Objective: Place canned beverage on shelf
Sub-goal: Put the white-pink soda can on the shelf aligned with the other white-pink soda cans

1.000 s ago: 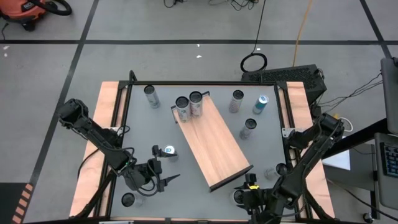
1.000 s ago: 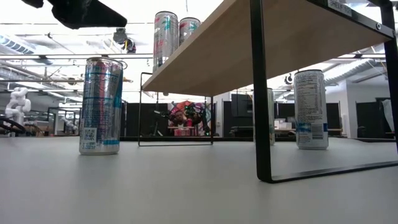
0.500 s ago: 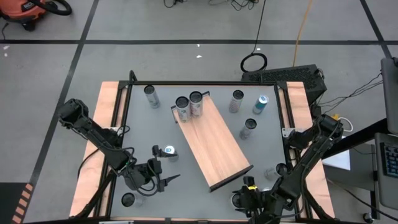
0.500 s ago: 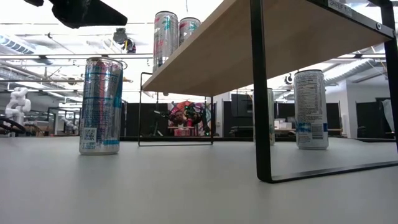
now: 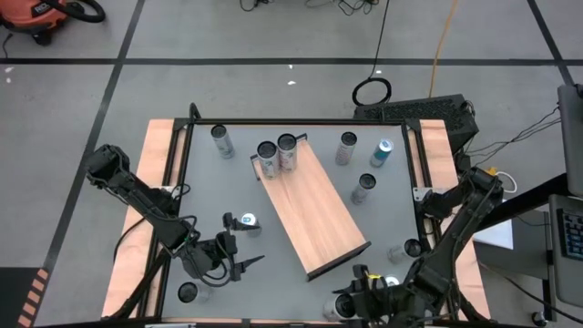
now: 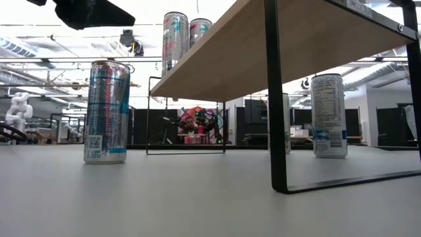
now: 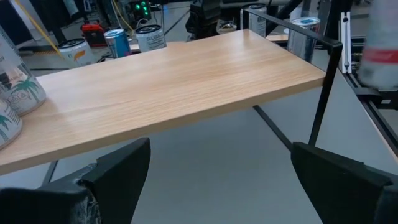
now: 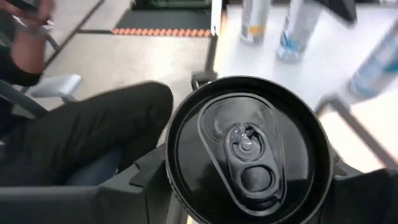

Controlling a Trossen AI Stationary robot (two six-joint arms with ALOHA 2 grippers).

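The shelf point(image 5: 314, 205) is a light wood board on a black frame, standing slantwise mid-table. Two cans point(image 5: 267, 157) point(image 5: 288, 150) stand on its far end. At the table's near edge, right of the shelf's near end, my right gripper point(image 5: 351, 305) is shut on a black-topped can point(image 8: 249, 149). My left gripper point(image 5: 241, 260) waits open near the table's near left, facing the shelf point(image 7: 161, 87), its fingers wide apart with nothing between them. A blue-and-silver can point(image 5: 246, 221) stands upright on the table just beyond it. My right gripper pinches the black-topped can by its body, just below the top rim point(image 8: 180, 193), one finger point(image 8: 134, 186) on each side. The can's top faces up toward the wrist camera. The can is lifted off the table; its lower part is hidden by its own top.
Loose cans stand on the table: one far left point(image 5: 221, 141), three far right point(image 5: 346, 148) point(image 5: 381, 153) point(image 5: 363, 189), one near left point(image 5: 189, 292), two near right point(image 5: 408, 248). A seated person's dark-trousered leg point(image 8: 81, 130) shows beyond the table's edge. The shelf's middle and near end are bare.
My right gripper has risen with the black-topped can, lifting it clear of the table, and has drifted a little toward the table's near edge. The can's top looms larger in the high view.
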